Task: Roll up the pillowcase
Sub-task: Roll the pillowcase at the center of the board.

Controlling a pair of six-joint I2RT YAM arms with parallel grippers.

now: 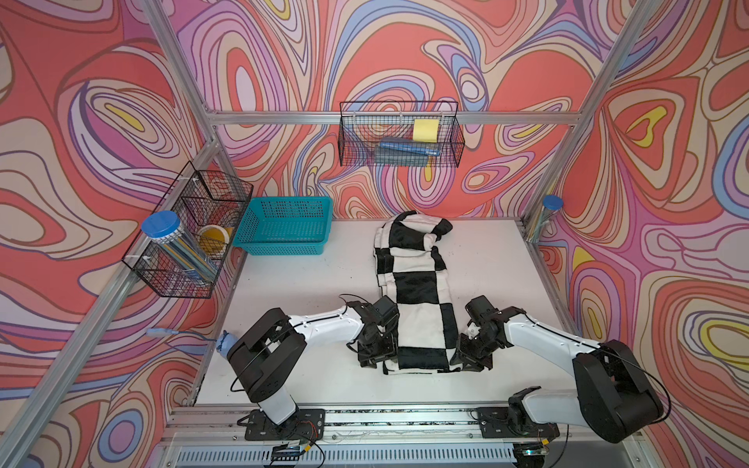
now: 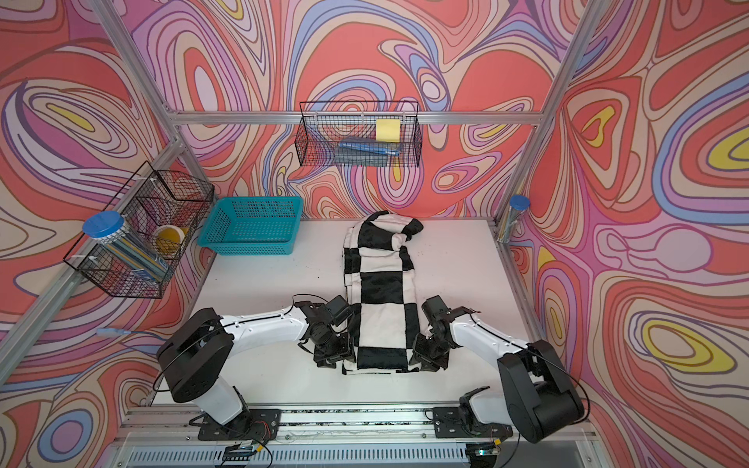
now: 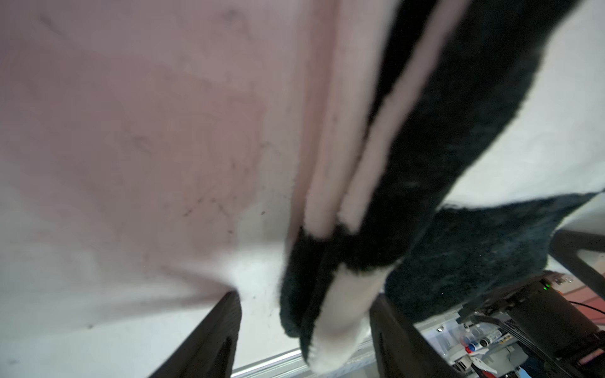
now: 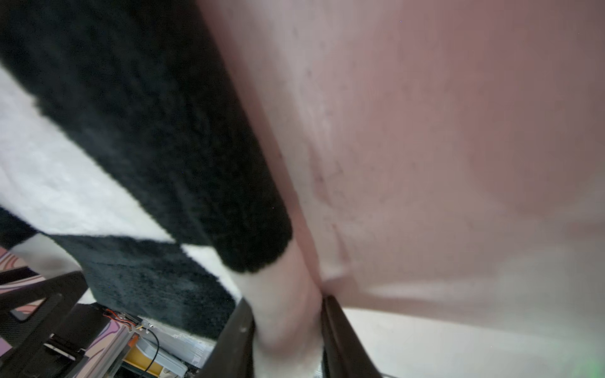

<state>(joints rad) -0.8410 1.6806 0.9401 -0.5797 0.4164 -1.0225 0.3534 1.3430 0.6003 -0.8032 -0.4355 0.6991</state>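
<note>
The pillowcase lay on the white worktop as a long, narrow checkered strip. Its near end sat between the two tools, and the rest ran straight away from them to a bunched, rumpled far end. The left tool sat low on the worktop at the near left corner of the strip. In the left wrist view its fingers stood apart on either side of the layered cloth edge. One finger was close against the fabric and the other had a clear gap of bare worktop before it, so this tool was released and not gripping. The right tool sat at the opposite near corner, level with the left one. In the right wrist view a white fold of the pillowcase filled the narrow space between its fingers and touched both, but it was still closing on the cloth. A teal basket stood well beyond the left tool, off to its outer side, apart from the pillowcase.
</note>
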